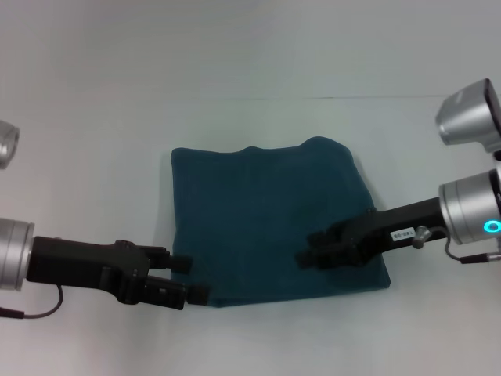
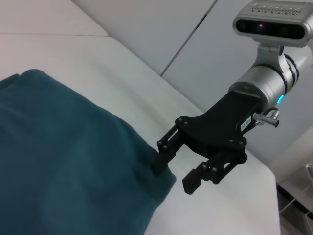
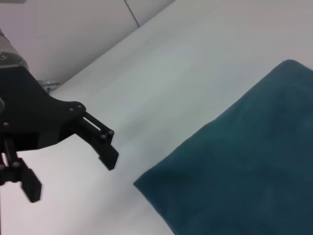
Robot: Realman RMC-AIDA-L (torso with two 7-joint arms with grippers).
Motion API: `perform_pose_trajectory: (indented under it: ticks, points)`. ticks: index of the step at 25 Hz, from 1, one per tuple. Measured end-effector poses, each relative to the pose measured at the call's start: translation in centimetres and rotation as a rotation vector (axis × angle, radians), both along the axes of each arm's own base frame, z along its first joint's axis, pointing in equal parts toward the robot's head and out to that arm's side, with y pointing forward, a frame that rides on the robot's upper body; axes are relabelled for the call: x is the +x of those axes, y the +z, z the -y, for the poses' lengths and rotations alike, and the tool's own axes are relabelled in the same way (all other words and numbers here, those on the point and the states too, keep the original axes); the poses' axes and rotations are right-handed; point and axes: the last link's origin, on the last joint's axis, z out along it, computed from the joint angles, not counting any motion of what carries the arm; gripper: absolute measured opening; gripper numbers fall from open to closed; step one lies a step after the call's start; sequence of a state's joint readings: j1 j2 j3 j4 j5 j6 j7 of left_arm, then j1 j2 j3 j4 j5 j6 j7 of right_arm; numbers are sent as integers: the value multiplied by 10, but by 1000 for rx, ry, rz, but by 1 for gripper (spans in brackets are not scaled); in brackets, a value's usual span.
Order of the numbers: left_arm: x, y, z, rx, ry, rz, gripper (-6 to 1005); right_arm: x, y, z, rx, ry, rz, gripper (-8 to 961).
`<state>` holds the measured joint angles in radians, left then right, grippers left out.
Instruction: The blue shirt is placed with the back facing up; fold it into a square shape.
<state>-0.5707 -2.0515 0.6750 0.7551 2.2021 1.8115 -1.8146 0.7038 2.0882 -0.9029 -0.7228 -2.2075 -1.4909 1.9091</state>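
The blue shirt [image 1: 266,219] lies folded into a rough square in the middle of the white table, plain side up. My left gripper [image 1: 196,278] is open just off the shirt's near left corner, with nothing between its fingers. It also shows open in the right wrist view as the left gripper [image 3: 68,171], beside the shirt [image 3: 244,166]. My right gripper [image 1: 309,249] hovers low over the shirt's near right part. In the left wrist view the right gripper [image 2: 176,174] is open, with one finger [image 2: 161,159] at the edge of the shirt [image 2: 63,161].
The white table [image 1: 94,157] spreads bare on all sides of the shirt. Its far edge meets a pale wall [image 1: 250,39]. In the left wrist view the table's corner [image 2: 266,171] shows behind the right arm.
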Motion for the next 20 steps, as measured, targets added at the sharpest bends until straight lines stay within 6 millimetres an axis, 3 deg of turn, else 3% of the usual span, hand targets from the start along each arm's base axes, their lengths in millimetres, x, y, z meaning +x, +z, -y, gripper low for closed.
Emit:
perform_pose_trajectory:
  ticks: [20]
  points:
    - [1,-13,0,-48,-21,-67,902,-5,-7,6,-59,35,18,547]
